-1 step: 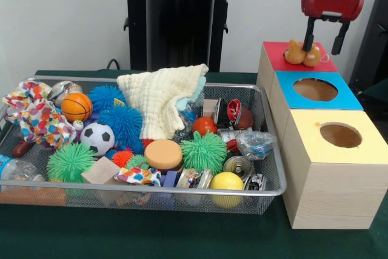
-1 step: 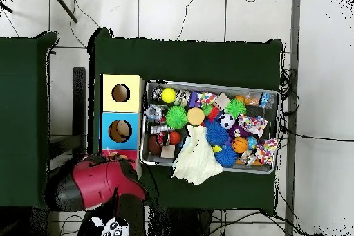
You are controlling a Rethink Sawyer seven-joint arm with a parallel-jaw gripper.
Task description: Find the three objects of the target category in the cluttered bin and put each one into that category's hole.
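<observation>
Open jaws hang by an orange toy (image 1: 302, 54) hiding the red box's (image 1: 280, 54) hole.

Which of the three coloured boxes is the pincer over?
The red box, farthest back in the front view; the pincer hangs above it by an orange toy, not the blue or yellow ones.

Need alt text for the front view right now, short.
The gripper hangs open over the red box, an orange toy lying on its top. Beside it, a wire bin holds balls, spiky toys, cans and a cream cloth.
</observation>
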